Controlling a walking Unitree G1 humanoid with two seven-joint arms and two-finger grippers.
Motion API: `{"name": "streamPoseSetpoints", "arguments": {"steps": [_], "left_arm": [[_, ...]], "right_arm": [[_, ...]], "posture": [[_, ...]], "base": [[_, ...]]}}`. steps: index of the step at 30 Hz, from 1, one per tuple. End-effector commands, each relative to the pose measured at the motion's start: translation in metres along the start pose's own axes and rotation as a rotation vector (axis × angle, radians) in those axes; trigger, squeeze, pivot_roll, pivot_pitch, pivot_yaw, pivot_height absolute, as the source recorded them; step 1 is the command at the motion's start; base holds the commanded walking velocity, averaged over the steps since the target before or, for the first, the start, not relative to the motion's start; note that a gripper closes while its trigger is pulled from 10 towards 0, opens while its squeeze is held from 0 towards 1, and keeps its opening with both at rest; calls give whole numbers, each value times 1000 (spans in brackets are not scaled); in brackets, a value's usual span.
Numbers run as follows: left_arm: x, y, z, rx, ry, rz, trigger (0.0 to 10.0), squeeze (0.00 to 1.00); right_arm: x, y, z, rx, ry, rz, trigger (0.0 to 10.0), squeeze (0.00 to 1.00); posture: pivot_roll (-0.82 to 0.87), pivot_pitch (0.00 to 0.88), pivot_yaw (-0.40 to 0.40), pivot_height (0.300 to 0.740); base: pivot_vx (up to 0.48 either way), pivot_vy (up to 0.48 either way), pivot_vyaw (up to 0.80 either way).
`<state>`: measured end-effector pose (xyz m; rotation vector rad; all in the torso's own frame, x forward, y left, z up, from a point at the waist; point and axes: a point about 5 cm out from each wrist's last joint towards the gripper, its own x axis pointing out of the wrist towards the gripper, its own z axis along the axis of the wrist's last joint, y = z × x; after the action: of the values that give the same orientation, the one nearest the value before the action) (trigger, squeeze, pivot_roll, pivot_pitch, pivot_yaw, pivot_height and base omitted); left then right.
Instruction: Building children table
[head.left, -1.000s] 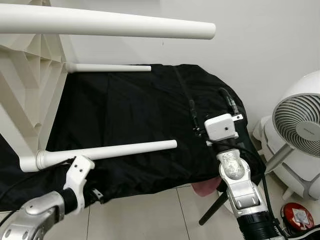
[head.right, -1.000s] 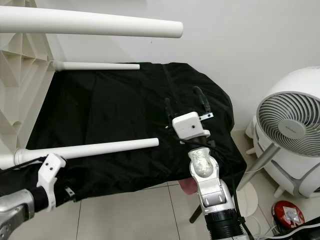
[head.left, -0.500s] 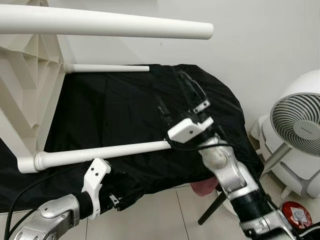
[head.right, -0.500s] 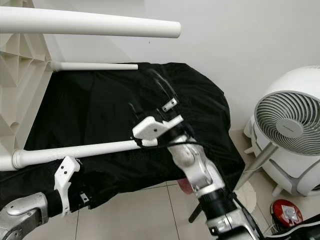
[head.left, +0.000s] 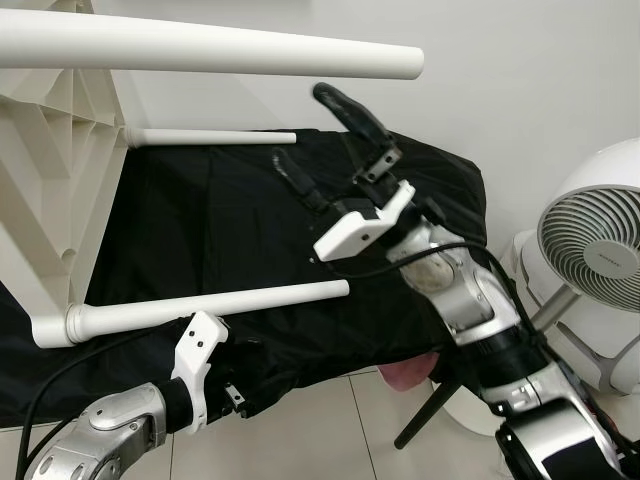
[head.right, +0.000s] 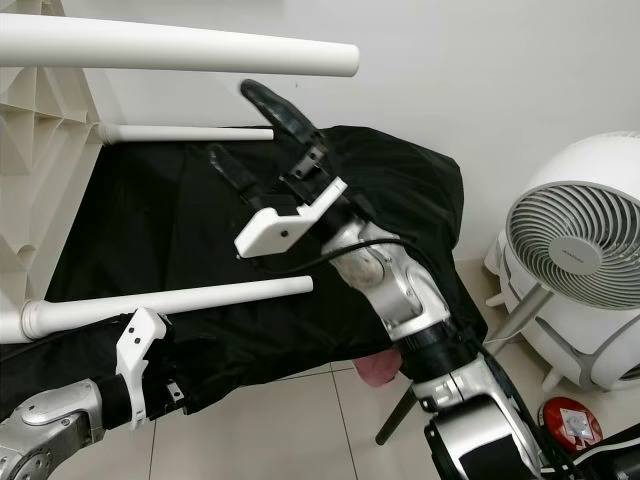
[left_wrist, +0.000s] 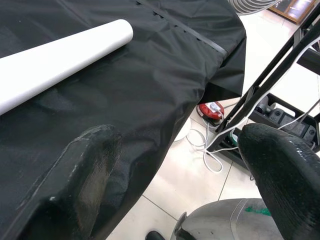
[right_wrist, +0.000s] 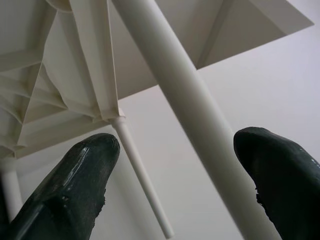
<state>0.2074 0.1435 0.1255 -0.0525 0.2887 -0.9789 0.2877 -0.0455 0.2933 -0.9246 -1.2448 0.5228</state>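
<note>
The white table (head.left: 50, 180) is lying on its side at the left on a black cloth (head.left: 230, 230), legs pointing right. The right gripper (head.left: 318, 140) is hanging spread open between the top leg (head.left: 220, 55) and near leg (head.left: 210, 305). The left gripper (left_wrist: 175, 165) is gaping open, empty, near the cloth's near edge.

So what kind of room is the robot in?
Probably a room in a home. There's a tiled floor, a round white fan by a plain wall, and a white table tipped on its side over a black sheet.
</note>
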Motion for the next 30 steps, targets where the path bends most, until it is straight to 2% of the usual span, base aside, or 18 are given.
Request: {"name": "streamPoseSetpoints", "arguments": {"steps": [1, 6, 12, 16, 17, 21, 22, 27, 30], "left_arm": [[1, 0, -2, -11, 10, -18, 10000, 0], [2, 1, -2, -14, 8, -14, 10000, 0], [2, 1, -2, -10, 9, -16, 10000, 0], [2, 1, -1, -11, 9, -17, 10000, 0], [2, 0, -1, -11, 9, -17, 10000, 0], [2, 0, -1, -12, 8, -16, 10000, 0], [2, 0, -2, -16, 8, -14, 10000, 0], [2, -1, -3, -12, 13, -14, 10000, 0], [3, -2, -3, -24, 11, -14, 10000, 0]], "right_arm": [[3, -2, 1, -3, -28, 23, 10000, 0], [10, -3, 0, -6, -55, 45, 10000, 0], [41, -5, 3, 28, -73, 128, 10000, 0], [52, -5, 3, 27, -64, 149, 10000, 0], [67, -7, 3, 24, -51, 167, 10000, 0], [78, -8, 5, 35, -43, 178, 10000, 0], [88, -9, 7, 52, -24, 165, 10000, 0], [95, -9, 9, 50, -23, 178, 10000, 0], [105, -8, 8, 78, 39, 177, 10000, 0]], "posture": [[-17, 0, -20, 740], [-17, 0, -20, 740], [-22, 0, -17, 740], [-24, 0, -18, 740], [-23, 0, -21, 740], [-23, 0, -23, 740], [-23, 0, -23, 740], [-22, 0, -25, 740], [-21, 0, -29, 740]], "base": [[0, 0, 0], [0, 0, 0], [0, 0, 0], [0, 0, 0], [0, 0, 0], [0, 0, 0], [0, 0, 0], [0, 0, 0], [0, 0, 0]]}}
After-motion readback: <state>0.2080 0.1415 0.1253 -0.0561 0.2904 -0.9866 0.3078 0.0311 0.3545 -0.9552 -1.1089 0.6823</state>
